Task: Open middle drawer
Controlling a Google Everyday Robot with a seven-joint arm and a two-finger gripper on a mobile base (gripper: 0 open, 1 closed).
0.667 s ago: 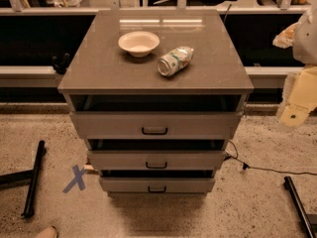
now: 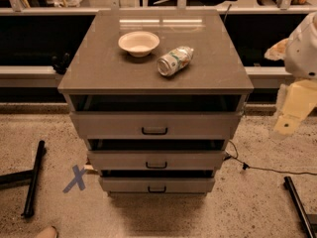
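Note:
The middle drawer [image 2: 156, 159] is the second of three grey-brown fronts on the cabinet, with a small black handle [image 2: 156, 165] at its centre. It sits between the taller top drawer [image 2: 154, 125] and the lowest drawer [image 2: 156, 184]. My arm's white and cream links show at the right edge of the camera view. The gripper [image 2: 286, 125] hangs there, to the right of the cabinet above the top drawer's height, well apart from the middle drawer's handle.
On the cabinet top [image 2: 99, 73] stand a white bowl [image 2: 138, 43] and a can lying on its side [image 2: 174, 60]. A black cable [image 2: 262, 168] runs over the floor at right. Black bars [image 2: 33, 178] lie at left, another bar [image 2: 298, 202] at right. A blue X [image 2: 76, 178] marks the floor.
The arm at the right edge sits a little lower. The drawers have not moved.

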